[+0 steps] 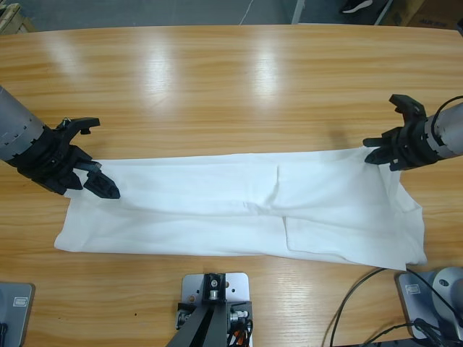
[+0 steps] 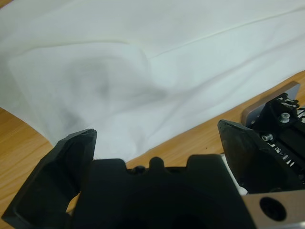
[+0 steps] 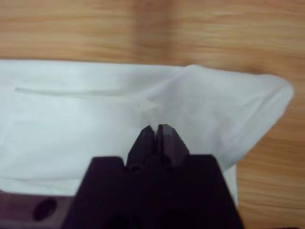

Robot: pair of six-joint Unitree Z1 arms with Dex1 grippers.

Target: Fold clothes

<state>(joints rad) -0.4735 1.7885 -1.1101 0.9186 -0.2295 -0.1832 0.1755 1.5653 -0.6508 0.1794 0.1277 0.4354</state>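
Observation:
The clothes are one white T-shirt (image 1: 239,210), folded lengthwise into a long band across the wooden table. My left gripper (image 1: 90,181) hovers over the band's left end with its jaws wide open and nothing between them; in the left wrist view the left gripper (image 2: 157,133) has the T-shirt (image 2: 143,71) spread just beyond it. My right gripper (image 1: 376,154) is at the band's far right corner. In the right wrist view the right gripper (image 3: 158,128) has its jaws pressed together on the T-shirt (image 3: 95,109), whose corner bulges up beside them.
The wooden table (image 1: 231,87) stretches bare behind the shirt. Black cables (image 1: 362,296) run over the front edge at the right. The floor shows beyond the table's far edge.

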